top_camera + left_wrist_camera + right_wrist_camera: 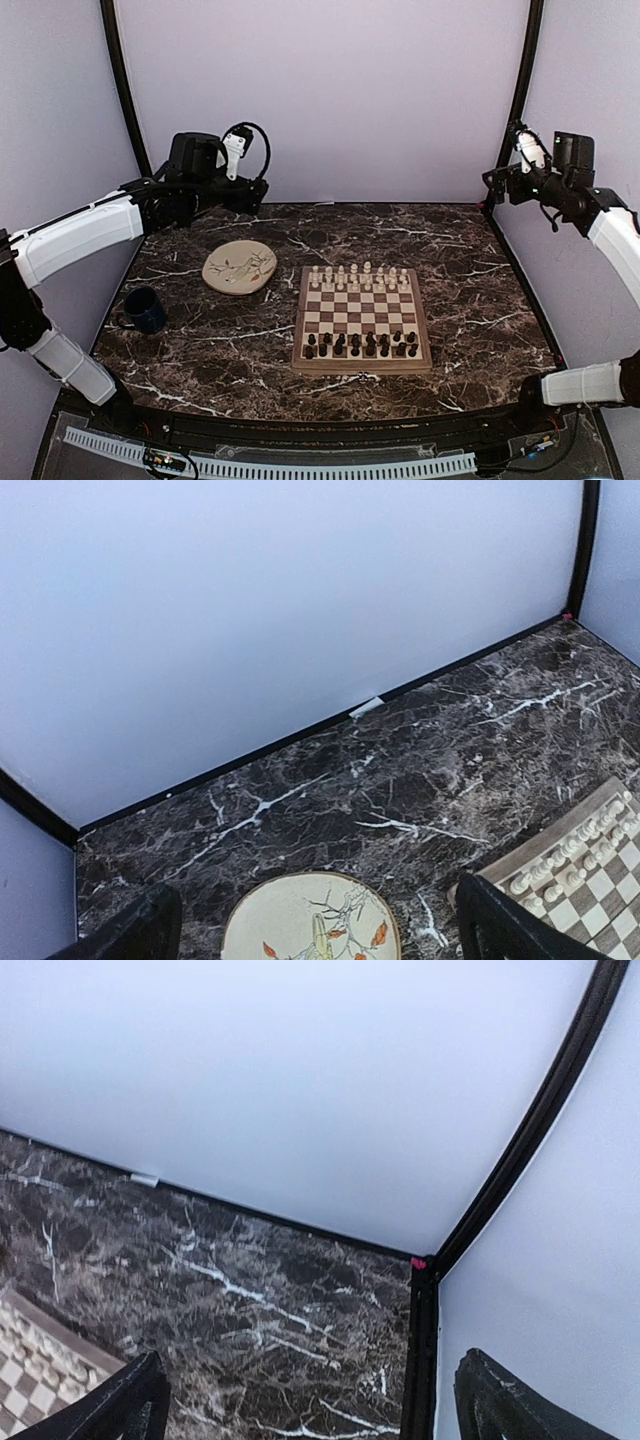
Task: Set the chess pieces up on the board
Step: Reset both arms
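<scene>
Top external gives me the board (362, 325) lying flat on the table (480, 300), a little right of centre. The pale pieces (358, 275) stand in ranks along its far side and the dark pieces (360, 346) along its near side. I can't make out individual piece types from here.

The plate (240, 267) lies to the left of the board, near its far corner but not touching it. The mug (145, 310) stands further left and nearer to me, well apart from both.

My left claw (240, 190) is held high at the far left corner, well away from the board. On its wrist camera the two fingers (500, 925) stand wide apart with nothing between them, and below I see the plate's rim and a corner of the board with pale pieces.

The right claw (520, 175) is up by the far right corner. Its fingers (135, 1400) are likewise spread and empty, looking down on table beside the wall (300, 1080) and a corner of the board with pale pieces.
</scene>
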Robot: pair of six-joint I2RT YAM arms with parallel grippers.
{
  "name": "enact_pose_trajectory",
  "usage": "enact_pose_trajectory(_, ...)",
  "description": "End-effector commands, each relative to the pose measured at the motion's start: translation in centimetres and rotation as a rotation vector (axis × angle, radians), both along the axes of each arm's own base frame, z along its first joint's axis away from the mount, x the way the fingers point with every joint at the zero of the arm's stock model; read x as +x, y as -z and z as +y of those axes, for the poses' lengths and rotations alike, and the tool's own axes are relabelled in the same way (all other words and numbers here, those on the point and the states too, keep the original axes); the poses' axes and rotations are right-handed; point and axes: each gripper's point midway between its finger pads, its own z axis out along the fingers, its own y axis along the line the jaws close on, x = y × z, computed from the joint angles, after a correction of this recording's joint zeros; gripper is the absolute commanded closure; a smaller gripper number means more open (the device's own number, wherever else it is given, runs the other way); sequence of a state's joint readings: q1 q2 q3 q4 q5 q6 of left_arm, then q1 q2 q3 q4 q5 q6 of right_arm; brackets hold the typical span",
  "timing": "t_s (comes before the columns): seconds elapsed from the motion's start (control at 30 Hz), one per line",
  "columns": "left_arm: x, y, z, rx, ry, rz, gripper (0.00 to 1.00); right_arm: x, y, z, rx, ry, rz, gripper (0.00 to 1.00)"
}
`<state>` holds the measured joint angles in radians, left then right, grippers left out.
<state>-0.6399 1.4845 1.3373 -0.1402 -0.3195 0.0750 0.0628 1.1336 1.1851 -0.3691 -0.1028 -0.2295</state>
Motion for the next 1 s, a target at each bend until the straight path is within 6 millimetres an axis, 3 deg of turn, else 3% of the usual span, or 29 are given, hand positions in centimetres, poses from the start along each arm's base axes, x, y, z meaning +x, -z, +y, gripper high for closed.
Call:
enact_pose_trajectory(0.0,-0.7,-3.8,4.4,0.018,-0.156,-0.048,0.01,-0.1,-6.3,-1.3,0.131,0.105,-0.17,0.0)
enact_pose_trajectory(0.1,-1.2,-4.7,5.4,0.026,-0.187,-0.078,0.01,-0.8,-7.2,-1.7,0.187,0.137,-0.199,0.0)
enact_pose_trajectory(0.57,-2.0,-3.0,6.8,0.029,-0.224,-0.115,0.01,-1.0,-2.7,-2.3,0.201,0.166,-0.142,0.0)
enact_pose_trajectory(0.97,-2.4,-4.0,7.9,0.058,-0.254,-0.175,0.01,-0.6,-2.2,-2.7,0.199,0.177,-0.132,0.0)
